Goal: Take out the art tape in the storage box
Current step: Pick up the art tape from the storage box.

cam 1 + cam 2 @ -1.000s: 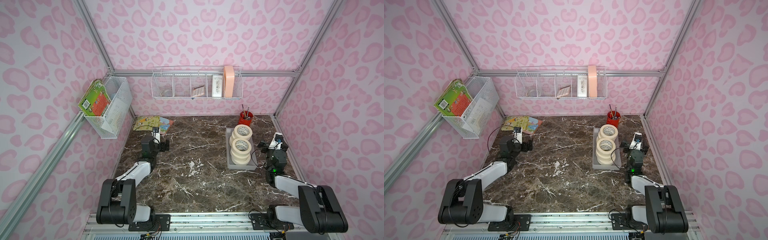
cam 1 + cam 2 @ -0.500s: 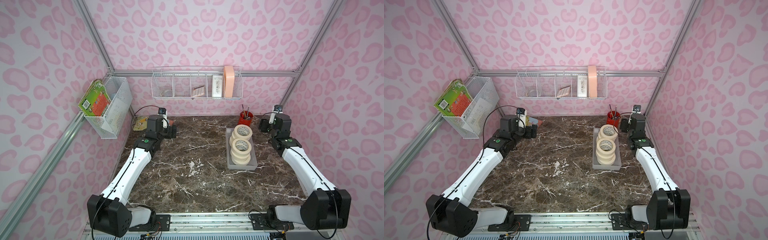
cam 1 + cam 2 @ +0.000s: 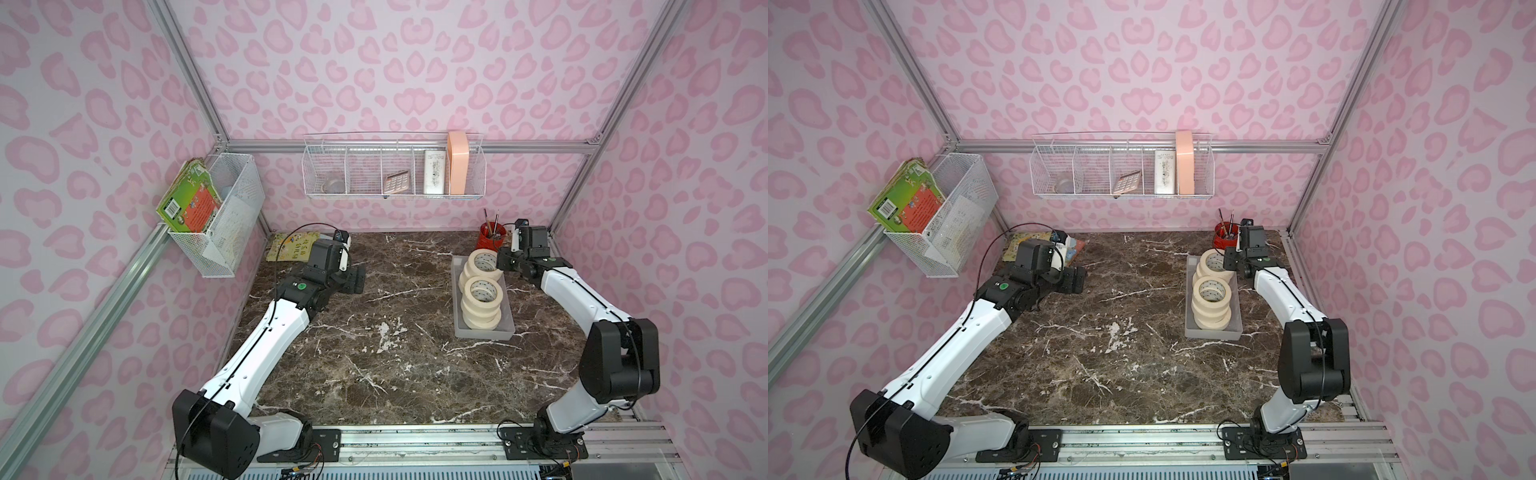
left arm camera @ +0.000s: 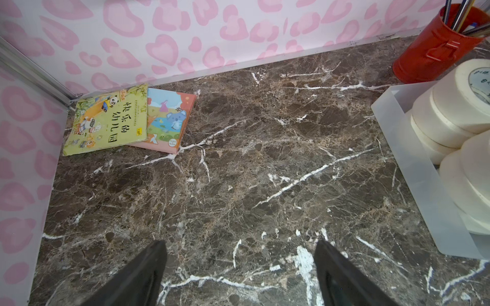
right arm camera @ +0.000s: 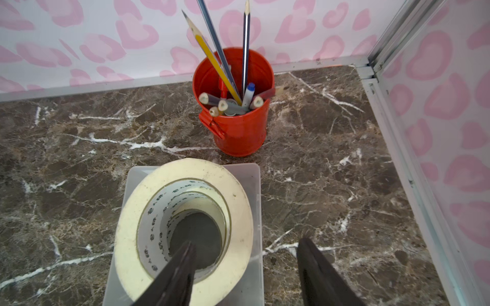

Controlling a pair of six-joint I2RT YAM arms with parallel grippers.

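Both parted: left jaws wide over table (image 4: pixel 265 159); right jaws, by wrist view alone, astride art tape (image 5: pixel 185 169).

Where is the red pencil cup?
In both top views the red cup stands at the back of the table, on the robot's right, just behind the storage box.
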